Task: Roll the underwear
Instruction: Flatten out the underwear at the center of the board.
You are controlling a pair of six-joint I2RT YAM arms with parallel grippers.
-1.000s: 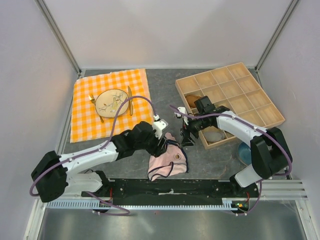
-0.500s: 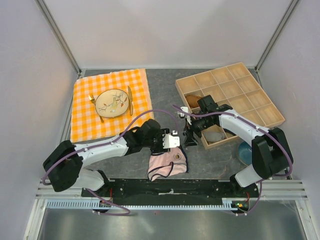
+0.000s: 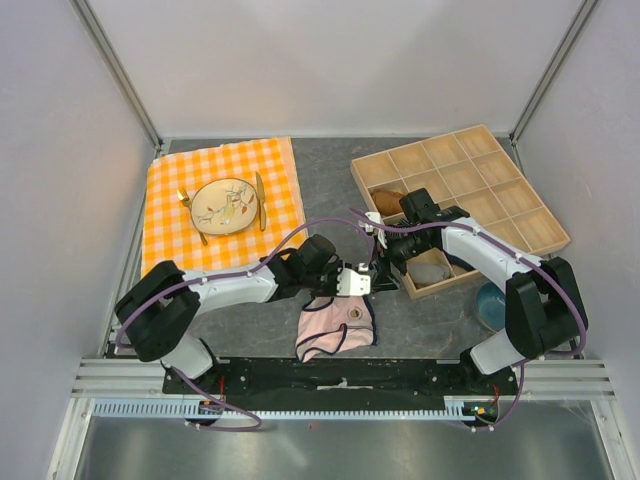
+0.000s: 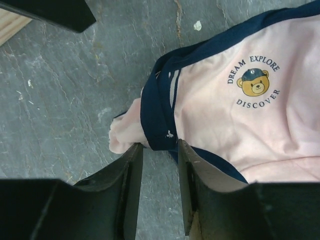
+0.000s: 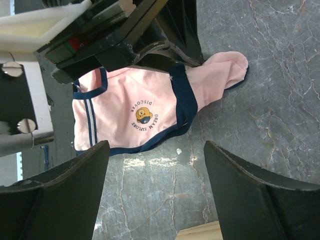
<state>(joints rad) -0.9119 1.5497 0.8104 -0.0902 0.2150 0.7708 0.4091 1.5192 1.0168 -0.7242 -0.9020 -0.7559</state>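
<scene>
The underwear lies flat on the grey table near the front: pale pink, navy edging, a bear print. Its far end is folded into a small bunched fold. My left gripper is down at that far edge. In the left wrist view, the left gripper has its jaws narrowed but apart, with the navy band of the fold right at the tips and bare table showing between the fingers. My right gripper hovers just beyond. In the right wrist view, the right gripper is wide open and empty above the underwear.
A wooden compartment tray stands at the right, holding a brown roll and a grey roll. An orange checked cloth with a plate and cutlery lies at the back left. A blue object sits near the right arm.
My left arm lowered and turned its gripper at the underwear's far edge, and its jaws narrowed. The right gripper drew back slightly toward the tray.
</scene>
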